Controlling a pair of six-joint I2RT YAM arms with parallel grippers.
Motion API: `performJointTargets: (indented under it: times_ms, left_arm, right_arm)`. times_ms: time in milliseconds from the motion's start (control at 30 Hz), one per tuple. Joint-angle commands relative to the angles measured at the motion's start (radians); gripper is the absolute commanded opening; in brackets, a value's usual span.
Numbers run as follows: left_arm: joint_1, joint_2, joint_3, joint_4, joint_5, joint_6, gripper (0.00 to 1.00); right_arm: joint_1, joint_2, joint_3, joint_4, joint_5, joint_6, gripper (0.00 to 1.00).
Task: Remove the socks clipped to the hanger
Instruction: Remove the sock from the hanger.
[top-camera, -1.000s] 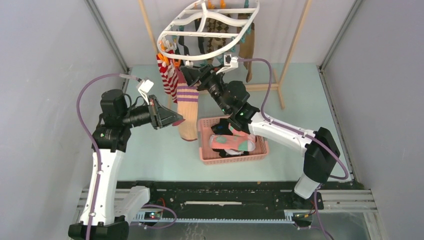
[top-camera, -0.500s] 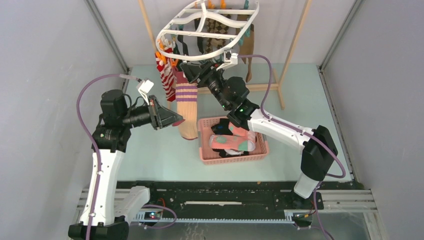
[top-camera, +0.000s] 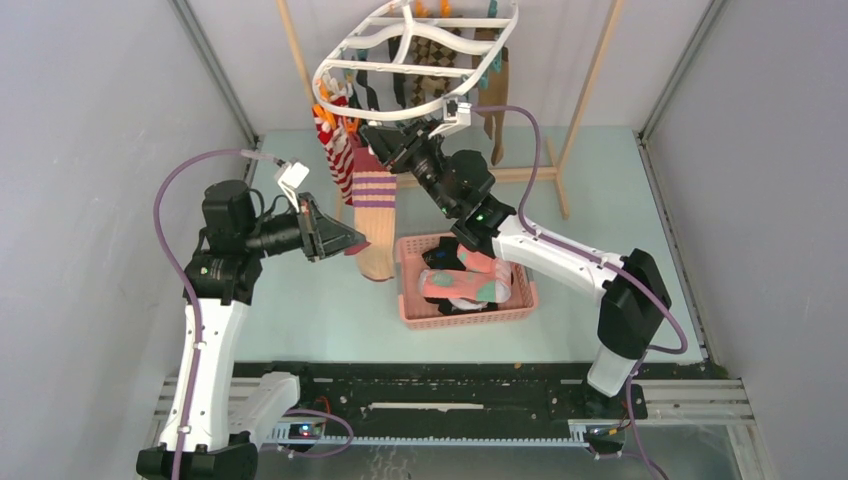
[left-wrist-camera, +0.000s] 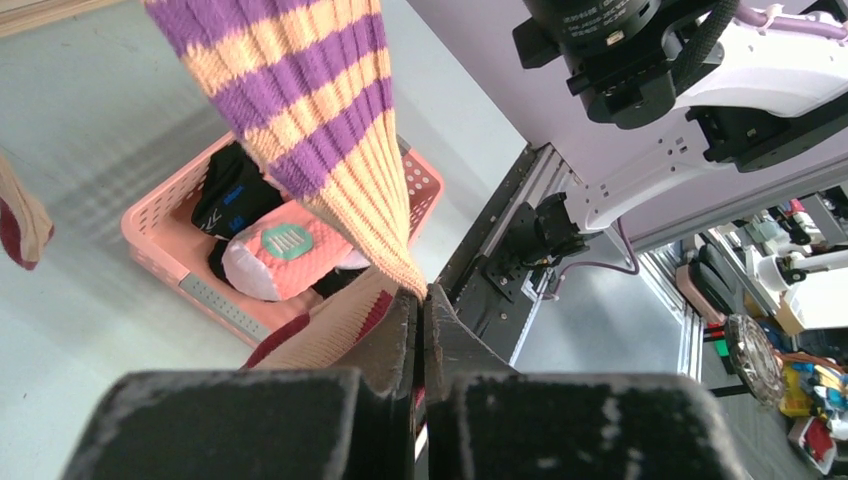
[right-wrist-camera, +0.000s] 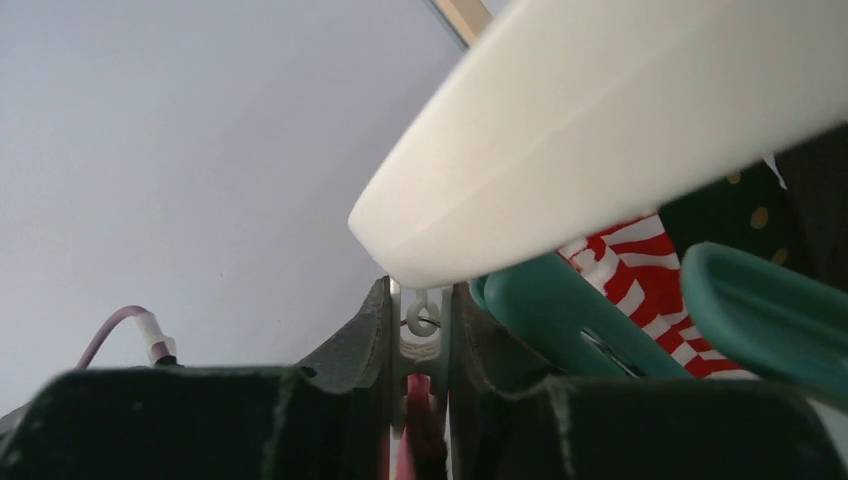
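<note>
The white oval hanger hangs at the back with several socks under it, among them a red-and-white striped one. A tan purple-striped sock hangs from its near rim. My left gripper is shut on that sock's dark red heel, and the fabric runs up from the jaws. My right gripper is up at the hanger rim, shut on a white clothespin with dark red fabric below it. Teal clothespins are close by and the striped sock is just to its left.
A pink basket holding pink and black socks sits on the table under the right arm, also seen below the sock. A light wooden rack frame stands behind. Grey walls close in on both sides.
My right gripper has stayed at the hanger rim and closed on the clothespin. The left gripper has stayed shut on the purple-striped sock, almost unmoved.
</note>
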Motion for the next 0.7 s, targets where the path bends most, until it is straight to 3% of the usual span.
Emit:
performJointTargets:
  times_ms: [0, 133, 300, 333, 433, 500, 667]
  left_arm:
    - [-0.006, -0.019, 0.010, -0.045, -0.010, 0.061, 0.00]
    - [-0.006, -0.023, -0.004, -0.076, -0.027, 0.101, 0.00]
    - [-0.006, -0.031, -0.013, -0.133, -0.048, 0.164, 0.00]
    - [-0.006, -0.034, -0.011, -0.145, -0.052, 0.178, 0.00]
    - [-0.006, -0.040, -0.006, -0.177, -0.064, 0.209, 0.00]
    - [-0.006, -0.045, -0.001, -0.188, -0.068, 0.221, 0.00]
    - [-0.006, -0.044, 0.005, -0.195, -0.071, 0.230, 0.00]
  right_arm:
    - [0.002, -0.003, 0.062, 0.022, -0.018, -0.012, 0.16]
    - [-0.003, -0.009, 0.061, 0.018, -0.030, -0.014, 0.00]
    - [-0.009, -0.016, 0.055, 0.005, -0.050, -0.006, 0.00]
    - [-0.012, -0.018, 0.053, -0.003, -0.060, -0.003, 0.04]
    - [-0.014, -0.034, 0.017, -0.010, -0.081, 0.009, 0.47]
    - [-0.015, -0.054, -0.024, -0.010, -0.095, 0.008, 0.64]
    - [-0.012, -0.115, -0.127, 0.001, -0.151, -0.006, 0.85]
